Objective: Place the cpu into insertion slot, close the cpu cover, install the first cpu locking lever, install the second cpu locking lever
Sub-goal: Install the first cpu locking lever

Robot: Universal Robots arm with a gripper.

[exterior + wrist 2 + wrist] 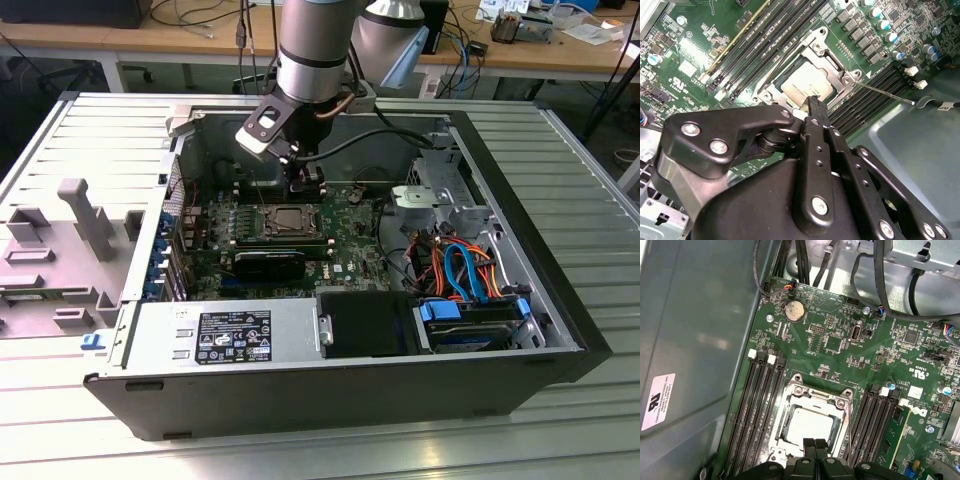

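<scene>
In the second wrist view the gripper [813, 104] hides 1 corner of the cpu cover [832, 56] and part of the cpu [807, 82] edge. In the exterior view the insertion slot [290, 222] is too small to tell its latching.

The counter [590, 190] is made of ribbed silver metal slats. An open black computer case [330, 395] is laid on its side at the middle of the counter, interior turned up. A grey moulded plastic part [60, 262] is set on the slats at the exterior view's left, just beside the case.
</scene>
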